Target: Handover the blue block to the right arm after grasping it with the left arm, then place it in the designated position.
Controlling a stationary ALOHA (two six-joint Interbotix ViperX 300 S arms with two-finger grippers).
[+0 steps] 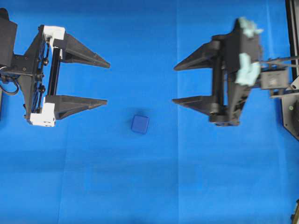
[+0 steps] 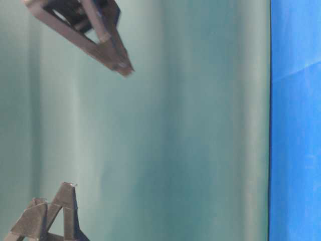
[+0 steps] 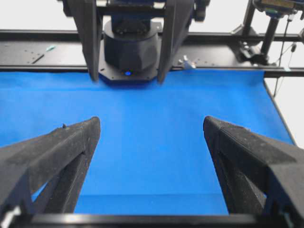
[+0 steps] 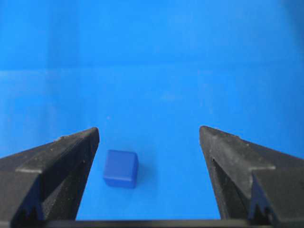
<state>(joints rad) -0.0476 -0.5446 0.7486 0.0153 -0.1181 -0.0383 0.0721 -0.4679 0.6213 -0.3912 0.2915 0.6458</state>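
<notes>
Blue block (image 1: 140, 124) sitting loose on the blue cloth (image 1: 149, 186) over the tabletop, roughly mid-scene, a bit nearer the bottom edge in the overhead view. Nothing touching it. In the right wrist view, seen below and btw the fingers, closer to the left-side one, but resting on the cloth, not gripped. Left hand (image 1: 107, 81), the one w/ white pieces, spread wide and empty, off to the block's left and apart from it. Right hand (image 1: 175, 84), mostly black, also spread and empty, apart on the other side. Looks like either nothing started or block already placed, can't tell, no marked target spot visible anywhere.
</notes>
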